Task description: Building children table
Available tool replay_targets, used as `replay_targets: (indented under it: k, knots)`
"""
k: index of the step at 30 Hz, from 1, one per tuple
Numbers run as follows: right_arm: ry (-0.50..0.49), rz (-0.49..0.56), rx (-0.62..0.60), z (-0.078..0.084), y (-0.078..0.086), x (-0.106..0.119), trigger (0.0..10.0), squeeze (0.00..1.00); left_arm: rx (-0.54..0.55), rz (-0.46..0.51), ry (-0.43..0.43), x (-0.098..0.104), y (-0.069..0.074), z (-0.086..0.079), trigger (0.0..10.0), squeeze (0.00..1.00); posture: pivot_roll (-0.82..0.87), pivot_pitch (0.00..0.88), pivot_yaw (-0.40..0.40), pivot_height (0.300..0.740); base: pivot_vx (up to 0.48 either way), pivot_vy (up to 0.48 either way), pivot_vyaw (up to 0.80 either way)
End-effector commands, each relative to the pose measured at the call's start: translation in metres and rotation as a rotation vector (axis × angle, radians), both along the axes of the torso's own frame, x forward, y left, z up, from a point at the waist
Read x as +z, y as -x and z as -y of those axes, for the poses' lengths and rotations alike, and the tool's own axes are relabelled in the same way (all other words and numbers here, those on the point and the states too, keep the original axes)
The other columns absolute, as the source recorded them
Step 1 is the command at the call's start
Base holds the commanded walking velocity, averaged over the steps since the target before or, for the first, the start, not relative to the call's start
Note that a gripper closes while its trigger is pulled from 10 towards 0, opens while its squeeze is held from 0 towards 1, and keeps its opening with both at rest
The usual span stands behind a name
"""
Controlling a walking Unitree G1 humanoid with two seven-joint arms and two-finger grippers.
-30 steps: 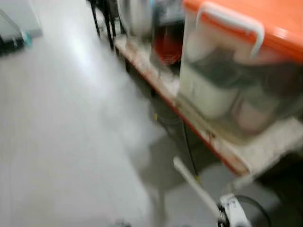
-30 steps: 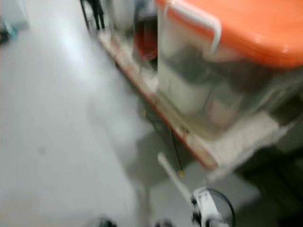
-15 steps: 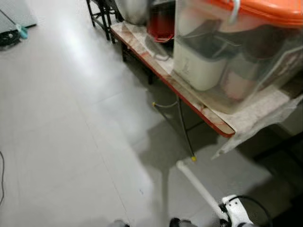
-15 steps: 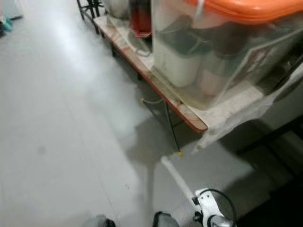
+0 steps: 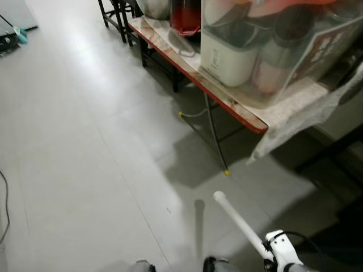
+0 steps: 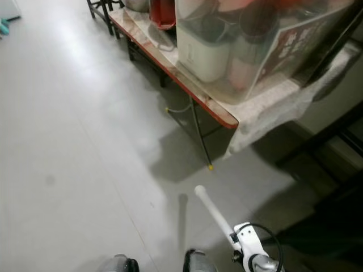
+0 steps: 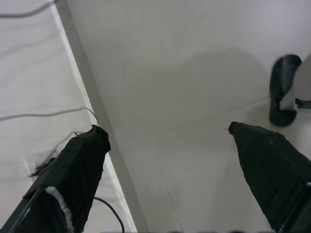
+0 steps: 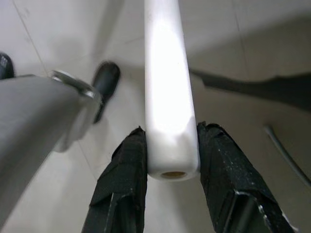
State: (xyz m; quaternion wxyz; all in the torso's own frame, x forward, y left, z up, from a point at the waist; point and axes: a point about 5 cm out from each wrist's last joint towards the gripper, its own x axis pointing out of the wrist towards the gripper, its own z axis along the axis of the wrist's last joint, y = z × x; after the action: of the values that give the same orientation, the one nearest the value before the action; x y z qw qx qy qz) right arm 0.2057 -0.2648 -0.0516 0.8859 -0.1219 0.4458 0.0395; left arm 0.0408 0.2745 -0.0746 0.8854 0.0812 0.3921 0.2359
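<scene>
The right gripper (image 8: 167, 167) clamps 1 white table leg (image 8: 167, 92) near its end; in the eye views the leg juts toward 11 o'clock above the floor (image 5: 85, 141). The left gripper (image 7: 167, 160) hangs spread and empty. Risk: walking on, the leg's free tip could strike the folding table (image 5: 249, 116) at 1 o'clock, or twist in the thin grip.
</scene>
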Motion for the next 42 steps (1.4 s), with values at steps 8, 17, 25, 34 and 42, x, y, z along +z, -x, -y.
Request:
replay_targets:
  k: [8, 17, 25, 34, 42]
  knots:
    - [-0.001, -0.017, 0.010, -0.0033, 0.0050, -0.0041, 10.0, 0.00, 0.021, -0.045, 0.001, -0.0026, 0.0140, -0.0016, 10.0, 0.00, 0.03, 0.262, -0.031, 0.734, -0.265, 0.000, 0.00]
    - [0.004, -0.012, 0.010, -0.0030, 0.0039, -0.0034, 10.0, 0.00, 0.020, -0.046, 0.002, -0.0030, 0.0125, -0.0016, 10.0, 0.00, 0.03, 0.258, -0.032, 0.734, -0.265, 0.000, 0.00]
    - [0.007, -0.001, 0.012, -0.0031, 0.0004, -0.0014, 10.0, 0.00, 0.021, -0.054, 0.003, -0.0040, 0.0127, -0.0028, 10.0, 0.00, 0.03, 0.250, -0.033, 0.734, -0.265, 0.000, 0.00]
    - [0.013, 0.006, 0.012, -0.0020, -0.0011, -0.0001, 10.0, 0.00, 0.020, -0.056, 0.004, -0.0044, 0.0128, -0.0030, 10.0, 0.00, 0.03, 0.253, -0.034, 0.734, -0.260, 0.000, 0.00]
    - [0.013, 0.009, 0.011, -0.0018, -0.0015, 0.0002, 10.0, 0.00, 0.020, -0.059, 0.006, -0.0053, 0.0131, -0.0020, 10.0, 0.00, 0.03, 0.255, -0.035, 0.734, -0.062, 0.000, 0.00]
